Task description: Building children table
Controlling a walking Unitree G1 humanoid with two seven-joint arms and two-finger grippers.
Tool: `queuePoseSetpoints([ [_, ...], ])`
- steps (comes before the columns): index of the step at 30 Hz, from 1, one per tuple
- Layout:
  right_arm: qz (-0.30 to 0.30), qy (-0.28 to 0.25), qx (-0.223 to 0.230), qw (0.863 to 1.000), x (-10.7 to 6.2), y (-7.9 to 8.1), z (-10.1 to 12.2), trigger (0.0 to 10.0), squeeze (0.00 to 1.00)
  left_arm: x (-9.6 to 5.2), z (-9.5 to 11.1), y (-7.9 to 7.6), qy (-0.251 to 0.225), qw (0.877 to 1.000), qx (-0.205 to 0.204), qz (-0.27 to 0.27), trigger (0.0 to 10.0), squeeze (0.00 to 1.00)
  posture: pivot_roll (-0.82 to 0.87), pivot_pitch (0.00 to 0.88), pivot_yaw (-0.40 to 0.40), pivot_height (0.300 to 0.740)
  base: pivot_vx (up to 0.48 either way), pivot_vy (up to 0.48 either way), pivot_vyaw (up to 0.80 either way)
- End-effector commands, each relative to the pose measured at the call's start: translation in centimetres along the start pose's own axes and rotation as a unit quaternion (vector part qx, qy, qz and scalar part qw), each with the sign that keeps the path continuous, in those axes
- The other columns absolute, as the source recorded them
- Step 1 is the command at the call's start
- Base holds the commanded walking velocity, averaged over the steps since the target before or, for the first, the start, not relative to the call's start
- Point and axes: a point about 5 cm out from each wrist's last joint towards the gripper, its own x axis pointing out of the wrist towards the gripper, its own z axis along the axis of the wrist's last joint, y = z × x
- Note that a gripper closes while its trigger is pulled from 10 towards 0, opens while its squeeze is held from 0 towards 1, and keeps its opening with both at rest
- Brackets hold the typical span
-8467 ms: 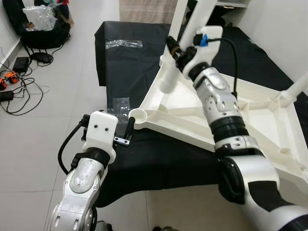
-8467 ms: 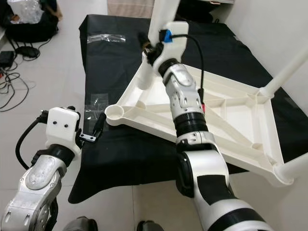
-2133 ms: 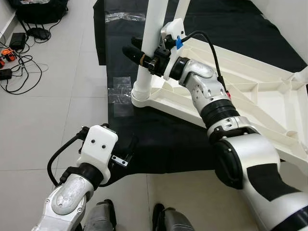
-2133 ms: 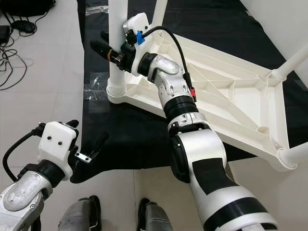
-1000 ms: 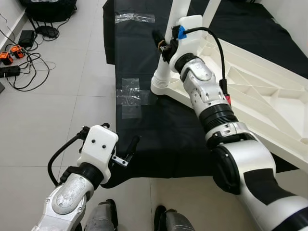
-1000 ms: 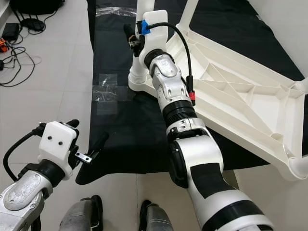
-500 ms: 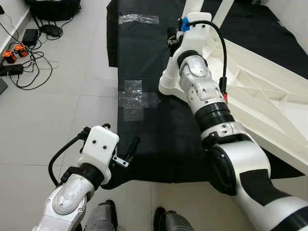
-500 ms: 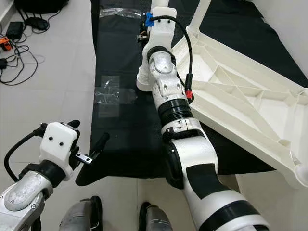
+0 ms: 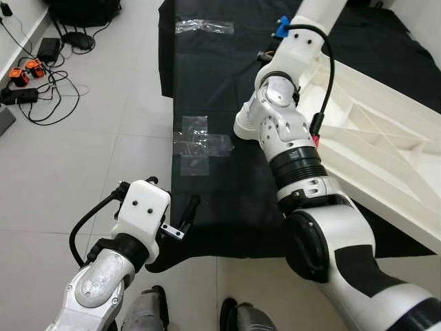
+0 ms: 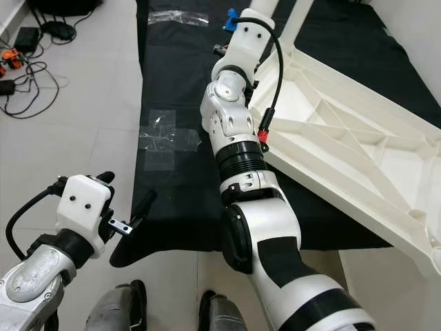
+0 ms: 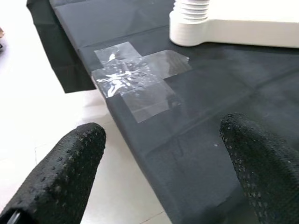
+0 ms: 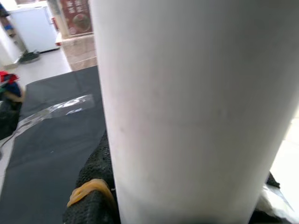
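From my station, the right wrist view shows the right gripper (image 12: pixel 182 205) clamped around a white table leg (image 12: pixel 187 107), a black finger (image 12: pixel 96 186) with a yellow band pressed to its side. The head views give only the back of that gripper and the silver arm. The leg (image 9: pixel 318 12) stands in the corner socket (image 9: pixel 242 127) of the upturned white table top (image 9: pixel 386 172), which lies on a black cloth (image 9: pixel 207 76).

The left wrist view shows the left gripper (image 11: pixel 159 172) open, its fingertips (image 11: pixel 70 163) well apart above the cloth's edge and clear tape patches (image 11: pixel 128 77). The left eye view places this gripper (image 9: pixel 180 221) low, near the cloth's corner, holding nothing.

Compared with a second ago, the whole scene has shifted only slightly in the head views, so the camera barely moved; the right forearm now rises steeper along the leg, and the left gripper is unchanged.

The leg's upper part is cut off by the frame. The socket is partly hidden behind the right arm. I cannot make out the seating of the leg's base.
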Motion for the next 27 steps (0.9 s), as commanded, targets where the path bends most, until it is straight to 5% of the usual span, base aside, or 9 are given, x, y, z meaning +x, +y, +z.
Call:
queuePoseSetpoints([
  [1, -0.082, 0.065, -0.067, 0.992, 0.1, -2.9, -4.2, 10.0, 0.0, -0.1, -0.6, -0.2, 0.012, 1.0, -0.001, -0.007, 10.0, 0.0, 0.1, 0.28, -0.137, 0.74, 0.0, 0.0, 0.0],
  [11, -0.148, 0.052, -0.133, 0.979, -1.5, -2.4, -4.4, 10.0, 0.0, 0.0, -0.6, -0.2, 0.011, 1.0, 0.001, -0.007, 10.0, 0.0, 0.1, 0.278, -0.136, 0.74, 0.0, 0.0, 0.0],
  [27, -0.109, 0.096, -0.077, 0.986, -2.7, -2.1, -6.0, 10.0, 0.0, 0.1, -0.5, -0.1, 0.009, 1.0, 0.003, -0.007, 10.0, 0.0, 0.1, 0.281, -0.134, 0.74, 0.0, 0.0, 0.0],
])
